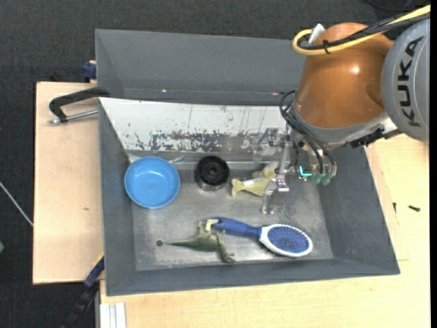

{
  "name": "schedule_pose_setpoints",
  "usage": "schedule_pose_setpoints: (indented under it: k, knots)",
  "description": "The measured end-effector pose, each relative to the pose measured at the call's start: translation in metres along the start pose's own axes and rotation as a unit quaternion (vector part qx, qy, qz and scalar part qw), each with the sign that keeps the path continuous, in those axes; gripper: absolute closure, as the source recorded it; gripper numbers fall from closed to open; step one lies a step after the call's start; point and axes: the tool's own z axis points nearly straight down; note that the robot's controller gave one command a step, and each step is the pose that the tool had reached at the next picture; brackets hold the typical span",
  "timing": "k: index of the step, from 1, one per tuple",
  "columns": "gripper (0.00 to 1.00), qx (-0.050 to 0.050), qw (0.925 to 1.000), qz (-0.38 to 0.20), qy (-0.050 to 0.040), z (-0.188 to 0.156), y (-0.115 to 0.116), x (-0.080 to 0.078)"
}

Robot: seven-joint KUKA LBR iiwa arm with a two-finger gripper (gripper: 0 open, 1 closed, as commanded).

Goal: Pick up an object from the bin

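My gripper (276,186) hangs low in the right half of the bin, under the orange wrist cover. It is right at the right end of a pale yellow toy figure (248,186) that lies flat on the floor. In front of it lies a hairbrush (273,236) with a blue handle and a white oval head with blue bristles. A black round cap-like thing (212,171) rests left of the yellow toy, near the back wall.
A blue bowl (151,182) stands at the left side of the bin. A green toy dinosaur (203,241) lies near the front wall, touching the brush handle's left end. The arm and its cables come in from the upper right.
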Motion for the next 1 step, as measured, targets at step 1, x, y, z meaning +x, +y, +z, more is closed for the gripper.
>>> schedule_pose_setpoints:
  k: [1]
  knots:
    - [0.00,0.000,0.9927,-0.121,0.0000,0.1008,0.0120,0.0153]
